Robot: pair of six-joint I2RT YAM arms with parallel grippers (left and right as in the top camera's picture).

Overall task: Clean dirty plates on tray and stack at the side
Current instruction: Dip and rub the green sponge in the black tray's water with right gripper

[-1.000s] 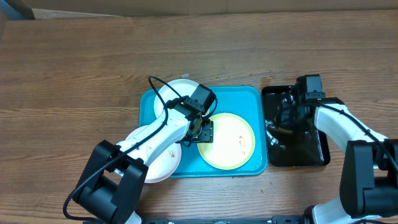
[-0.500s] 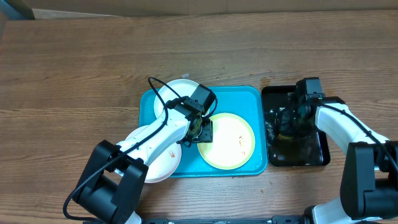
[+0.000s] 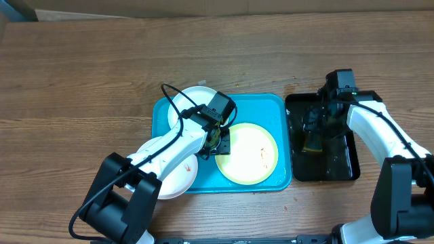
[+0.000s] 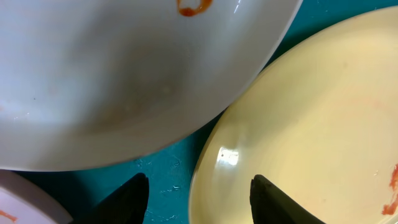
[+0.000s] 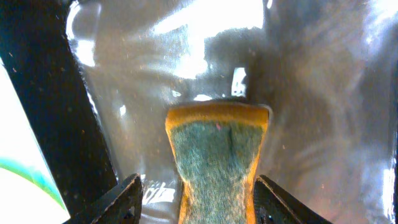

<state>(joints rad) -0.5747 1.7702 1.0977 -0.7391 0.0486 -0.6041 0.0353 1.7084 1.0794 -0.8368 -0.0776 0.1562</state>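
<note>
While our left gripper (image 4: pixel 198 198) hangs open astride the rim of the yellow plate (image 3: pixel 251 154) on the tray (image 3: pixel 274 102), we judge a shallow bite could let it slip or knock the white plate (image 4: pixel 124 74) alongside. Our right gripper (image 5: pixel 217 199), open above the sponge (image 5: pixel 217 155) in the black tray (image 3: pixel 339 169), may drip.

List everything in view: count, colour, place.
table: one, brown wood, under everything.
blue tray: one, turquoise, centre of the table.
white plates: two, orange-smudged; one in the blue tray's far left corner, the other overhanging its near left edge.
yellow-green plate: one, smudged, right half of the blue tray.
black tray: one, wet, right of the blue tray.
sponge: one, yellow and green, in the black tray.
left gripper: open, at the yellow-green plate's rim.
right gripper: open, above the sponge.
</note>
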